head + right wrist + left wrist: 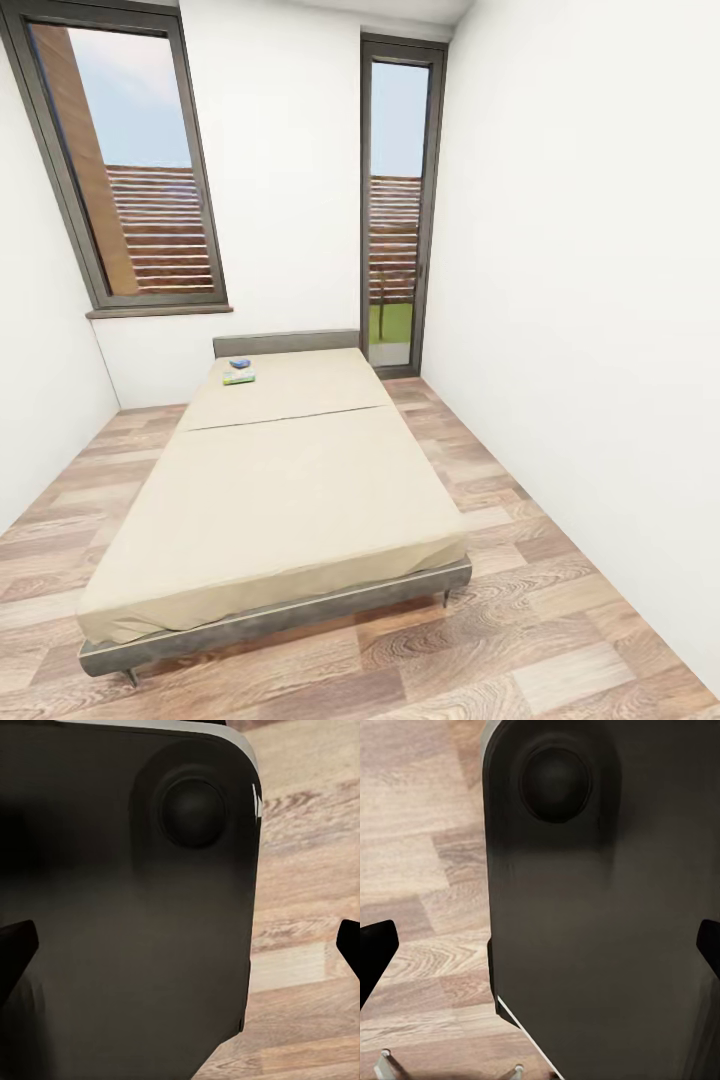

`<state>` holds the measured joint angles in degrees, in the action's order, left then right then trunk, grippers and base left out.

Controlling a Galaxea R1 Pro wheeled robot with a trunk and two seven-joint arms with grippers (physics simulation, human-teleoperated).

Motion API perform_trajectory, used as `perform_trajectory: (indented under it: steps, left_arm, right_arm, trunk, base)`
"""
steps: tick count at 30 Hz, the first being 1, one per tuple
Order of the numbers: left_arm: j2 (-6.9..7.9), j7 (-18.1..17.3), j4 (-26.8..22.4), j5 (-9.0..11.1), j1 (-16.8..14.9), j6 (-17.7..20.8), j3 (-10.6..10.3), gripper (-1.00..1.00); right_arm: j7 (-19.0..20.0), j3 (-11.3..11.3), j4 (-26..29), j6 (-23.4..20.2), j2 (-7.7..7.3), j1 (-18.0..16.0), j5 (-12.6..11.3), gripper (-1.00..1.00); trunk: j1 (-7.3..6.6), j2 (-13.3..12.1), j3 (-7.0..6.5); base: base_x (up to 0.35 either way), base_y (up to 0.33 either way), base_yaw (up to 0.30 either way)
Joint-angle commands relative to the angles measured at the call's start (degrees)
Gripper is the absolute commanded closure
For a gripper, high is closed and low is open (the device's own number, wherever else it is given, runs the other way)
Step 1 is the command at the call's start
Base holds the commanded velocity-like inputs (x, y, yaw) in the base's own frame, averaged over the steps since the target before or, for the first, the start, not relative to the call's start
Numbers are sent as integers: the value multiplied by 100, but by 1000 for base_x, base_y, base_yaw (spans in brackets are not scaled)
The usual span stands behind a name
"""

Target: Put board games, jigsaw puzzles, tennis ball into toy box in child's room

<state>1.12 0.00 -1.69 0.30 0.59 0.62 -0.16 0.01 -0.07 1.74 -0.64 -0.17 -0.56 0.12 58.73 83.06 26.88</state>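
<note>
The bed lies lengthwise ahead in the head view, with a beige mattress, a dark grey frame and a low headboard. Two board games rest near the headboard on its left side: a small blue one and a green and white one just in front of it. My left gripper hangs open over the robot's dark base, and so does my right gripper; nothing sits between either pair of fingers. The table, the toy box, the jigsaw puzzles and the tennis ball are out of view.
Wood floor runs along both sides of the bed and in front of it. White walls close the room in left and right. A large window and a tall narrow glazed door stand in the far wall.
</note>
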Motion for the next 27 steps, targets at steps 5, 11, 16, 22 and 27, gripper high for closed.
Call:
perform_trajectory:
  steps: [5,11,16,22,27]
  left_arm:
    - [0,0,-14,3,4,7,-2,-100]
    - [0,0,-14,3,4,7,-2,-100]
    - [0,0,-14,3,4,7,-2,-100]
    - [0,0,-14,3,4,7,-2,-100]
    - [9,-10,22,-23,28,-19,-3,-100]
  right_arm:
    - [0,-1,4,-7,0,-1,1,-100]
    - [0,-1,4,-7,0,-1,1,-100]
    - [0,-1,4,-7,0,-1,1,-100]
    - [0,-1,4,-7,0,-1,1,-100]
    - [6,-5,-28,27,-5,2,1,-100]
  trunk:
    - [0,2,5]
    - [0,2,5]
    - [0,2,5]
    - [0,2,5]
    - [0,2,5]
  base:
    - [0,0,0]
    - [0,0,0]
    - [0,0,0]
    - [0,0,0]
    - [0,0,0]
